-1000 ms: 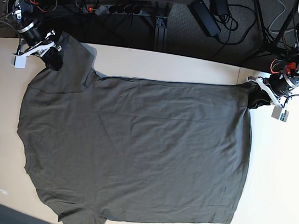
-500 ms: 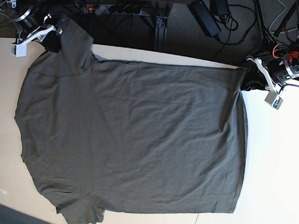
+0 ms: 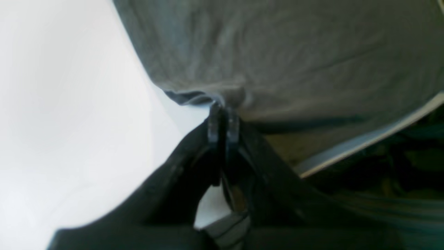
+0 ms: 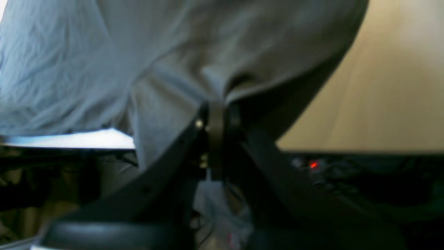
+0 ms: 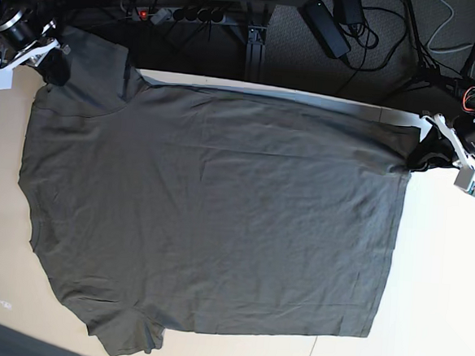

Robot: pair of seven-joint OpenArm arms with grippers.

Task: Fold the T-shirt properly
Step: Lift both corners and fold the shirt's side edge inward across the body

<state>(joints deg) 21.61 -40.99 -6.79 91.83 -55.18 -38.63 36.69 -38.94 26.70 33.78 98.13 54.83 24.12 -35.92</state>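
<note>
The dark olive-grey T-shirt (image 5: 210, 217) lies spread across the pale table, its far edge lifted and pulled taut just short of the table's back rim. My left gripper (image 5: 418, 156) at the right side of the base view is shut on the shirt's far right corner. In the left wrist view the black fingers (image 3: 222, 118) pinch the cloth's edge (image 3: 277, 62). At the top left, my right gripper (image 5: 56, 67) is shut on the sleeve end. Seen from the right wrist, its closed fingers (image 4: 215, 121) hold bunched fabric (image 4: 173, 55).
A power strip (image 5: 180, 13), cables and a black adapter (image 5: 326, 25) lie on the dark floor behind the table's back edge (image 5: 308, 95). Bare tabletop (image 5: 443, 274) shows right of the shirt and at the near left corner.
Both arms have pulled the shirt's far edge further back and outward. The right gripper moved up-left and the left gripper right, stretching the cloth wider and flatter.
</note>
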